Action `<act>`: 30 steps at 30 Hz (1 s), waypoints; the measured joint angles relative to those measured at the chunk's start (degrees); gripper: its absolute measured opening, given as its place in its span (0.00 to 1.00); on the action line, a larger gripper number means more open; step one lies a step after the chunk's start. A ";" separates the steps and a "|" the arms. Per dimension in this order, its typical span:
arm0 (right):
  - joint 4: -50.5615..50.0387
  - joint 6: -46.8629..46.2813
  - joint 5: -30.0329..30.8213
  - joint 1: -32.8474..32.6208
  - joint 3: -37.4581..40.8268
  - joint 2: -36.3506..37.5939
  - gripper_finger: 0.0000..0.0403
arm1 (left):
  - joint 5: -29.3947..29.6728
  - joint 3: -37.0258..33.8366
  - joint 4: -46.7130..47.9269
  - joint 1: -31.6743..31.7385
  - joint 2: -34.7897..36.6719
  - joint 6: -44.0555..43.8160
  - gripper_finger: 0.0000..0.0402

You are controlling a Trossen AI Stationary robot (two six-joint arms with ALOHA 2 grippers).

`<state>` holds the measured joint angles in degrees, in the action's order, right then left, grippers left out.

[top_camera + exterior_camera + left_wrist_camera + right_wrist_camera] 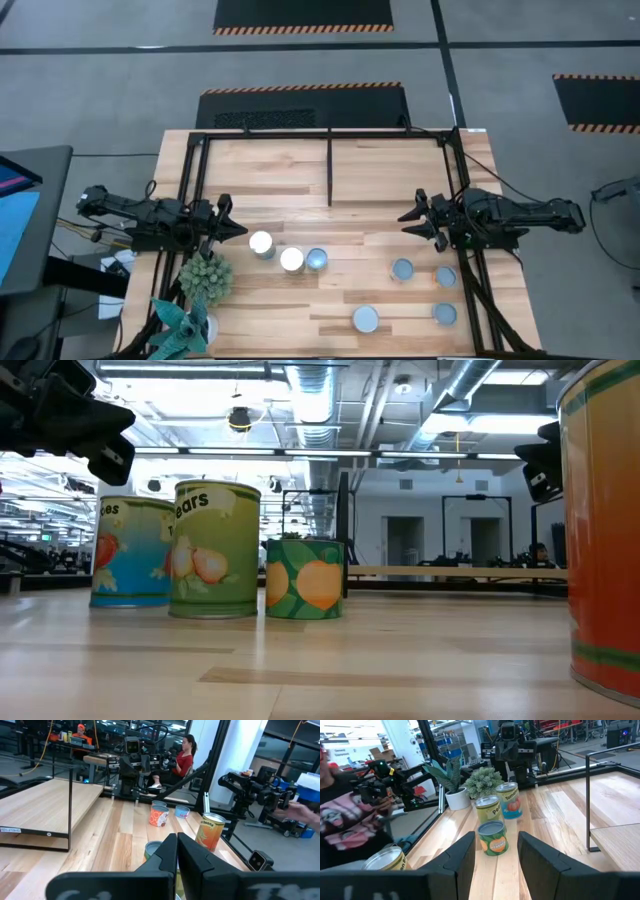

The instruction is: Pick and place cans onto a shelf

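Note:
Seven cans stand upright on the wood table top. Three are close together at centre left [291, 259], two at centre right [402, 269], and two near the front edge [366, 319]. The black-barred shelf [330, 170] stands over the far planks and holds no cans. My left gripper [238, 232] is shut and empty, hovering just left of the can trio, pointing right. My right gripper [405, 223] is open and empty, above and beyond the centre-right cans, pointing left. In the right wrist view its fingers [495, 855] frame a green-labelled can [492, 837] with orange fruit on it.
A spiky green potted plant [205, 276] and a leafy plant in a white pot [180, 325] stand at the front left, near my left arm. The frame's black bars run along both table sides [468, 290]. People show in the room beyond the table.

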<state>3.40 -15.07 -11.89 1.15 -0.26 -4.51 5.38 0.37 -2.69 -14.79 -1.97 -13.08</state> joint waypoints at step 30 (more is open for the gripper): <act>14.45 6.57 3.01 0.79 0.01 0.00 0.43 | 13.95 0.00 -5.62 0.04 -0.01 4.10 0.00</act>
<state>17.85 -8.50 -8.88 1.94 -0.25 -4.51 19.33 0.36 -8.31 -14.76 -1.98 -8.98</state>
